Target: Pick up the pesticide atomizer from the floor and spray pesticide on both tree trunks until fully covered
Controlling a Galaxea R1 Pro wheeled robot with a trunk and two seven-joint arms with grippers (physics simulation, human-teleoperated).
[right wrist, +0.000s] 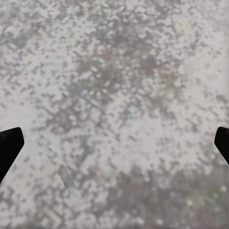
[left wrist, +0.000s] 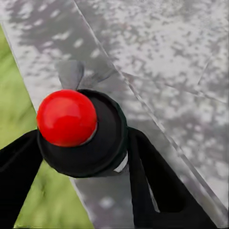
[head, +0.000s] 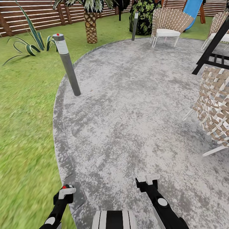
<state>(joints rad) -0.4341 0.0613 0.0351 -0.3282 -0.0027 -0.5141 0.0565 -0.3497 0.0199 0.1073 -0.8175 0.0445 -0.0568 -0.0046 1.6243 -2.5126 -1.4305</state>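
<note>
The pesticide atomizer [left wrist: 76, 129] shows as a round black body with a red ball cap, and my left gripper [left wrist: 81, 148] is shut on it, black fingers [left wrist: 152, 181] on either side. In the head view the atomizer [head: 67, 189] sits at the left gripper [head: 64, 194], low over the paving's edge by the lawn. My right gripper [head: 148, 180] hangs open over bare grey paving, as the right wrist view confirms for the gripper [right wrist: 114, 143] with its fingertips far apart. The two pale-trunked trees are out of view.
A grey bollard [head: 68, 65] stands at the paving's left rim, another bollard [head: 135, 24] further back. A scaly-trunked palm [head: 90, 27], a spiky plant [head: 31, 44] and a slatted fence [head: 38, 16] lie beyond. Woven chairs [head: 216, 108] [head: 168, 24] and a black frame [head: 213, 47] crowd the right.
</note>
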